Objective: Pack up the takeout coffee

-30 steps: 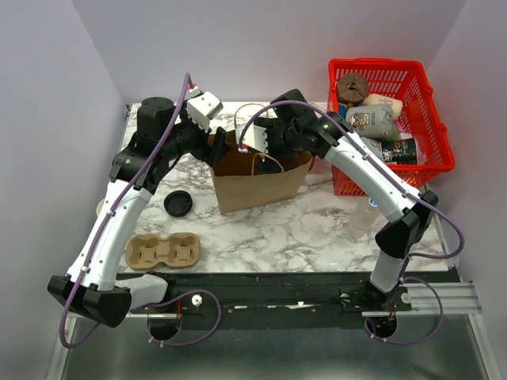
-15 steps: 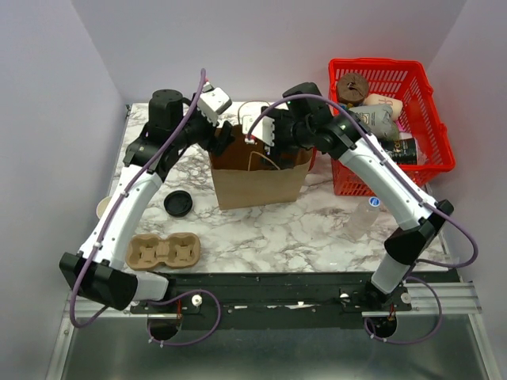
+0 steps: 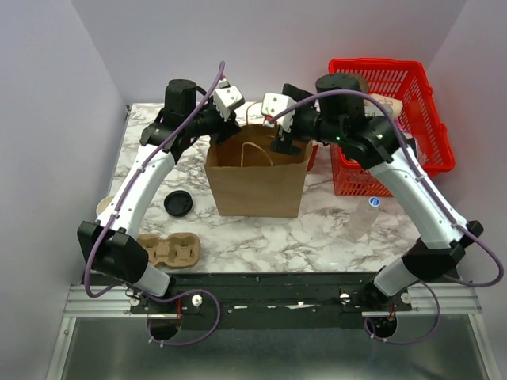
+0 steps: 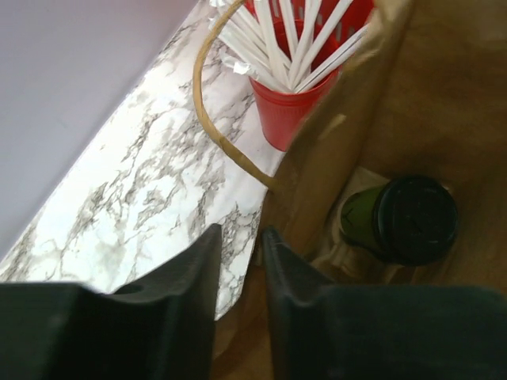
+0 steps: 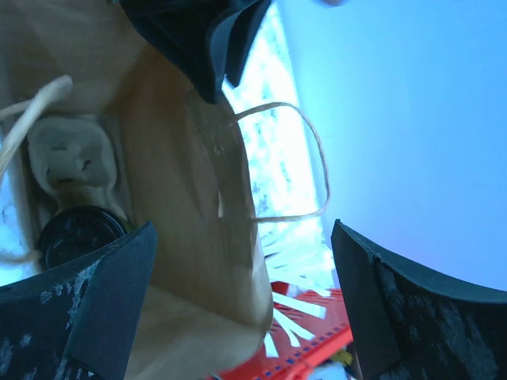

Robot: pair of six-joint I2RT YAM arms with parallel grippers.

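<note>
The takeout coffee (image 4: 400,222), an olive-green cup with a black lid (image 5: 75,233), stands inside the brown paper bag (image 3: 253,182) on a pale pulp carrier (image 5: 70,157). My left gripper (image 4: 242,233) is at the bag's top left rim (image 3: 224,133). Its fingers are drawn close together, with the bag's paper edge running between them. My right gripper (image 5: 244,229) stands wide open over the top right rim (image 3: 287,142). Both fingers are above the bag's rim.
A red cup of white sticks (image 4: 289,103) stands just right of the bag. A red basket (image 3: 432,119) of goods is at the right. On the marble lie a loose black lid (image 3: 178,203), an empty two-cup carrier (image 3: 162,249) and a small bottle (image 3: 363,215).
The right arm moved up, the left slightly down and toward the back. The left jaws closed from wide to narrow on the bag's rim. The bag now stands taller with its mouth spread.
</note>
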